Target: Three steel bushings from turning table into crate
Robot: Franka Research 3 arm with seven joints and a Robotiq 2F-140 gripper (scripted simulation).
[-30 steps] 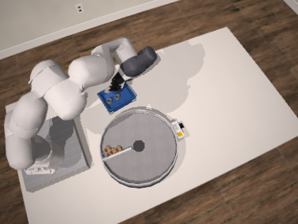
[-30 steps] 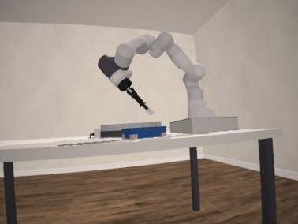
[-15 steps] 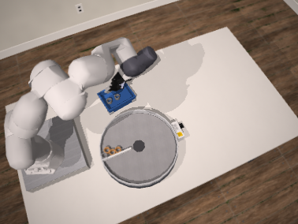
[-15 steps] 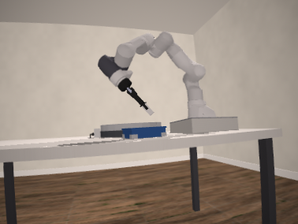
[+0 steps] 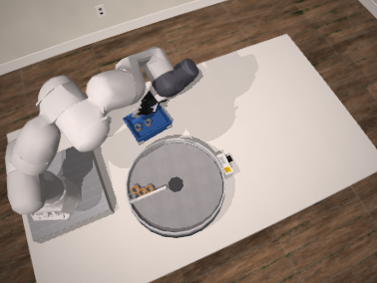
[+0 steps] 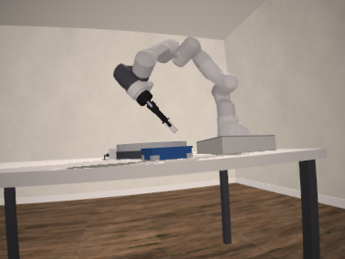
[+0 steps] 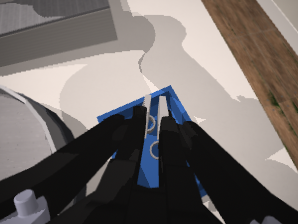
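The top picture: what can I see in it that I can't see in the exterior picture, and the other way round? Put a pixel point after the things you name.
Only the top view shows two steel bushings [image 5: 139, 131] [image 7: 151, 149] in the crate [image 5: 160, 126] [image 6: 166, 153] [image 7: 148, 177], orange rings [image 5: 146, 189] on the turning table [image 5: 194, 199] [image 6: 130, 154] [image 7: 20, 130], and a wall socket [image 5: 101, 10].

Only the exterior view shows the table legs [image 6: 310, 205].

Both show the blue crate, the turning table and the robot arm [image 5: 112, 90] [image 6: 207, 66].

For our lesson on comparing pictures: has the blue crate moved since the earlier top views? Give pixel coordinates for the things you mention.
No. In the top view, the blue crate [image 5: 159, 131] [image 6: 167, 153] [image 7: 131, 108] sits at the same spot beside the turning table [image 5: 199, 199], shifted in no direction.
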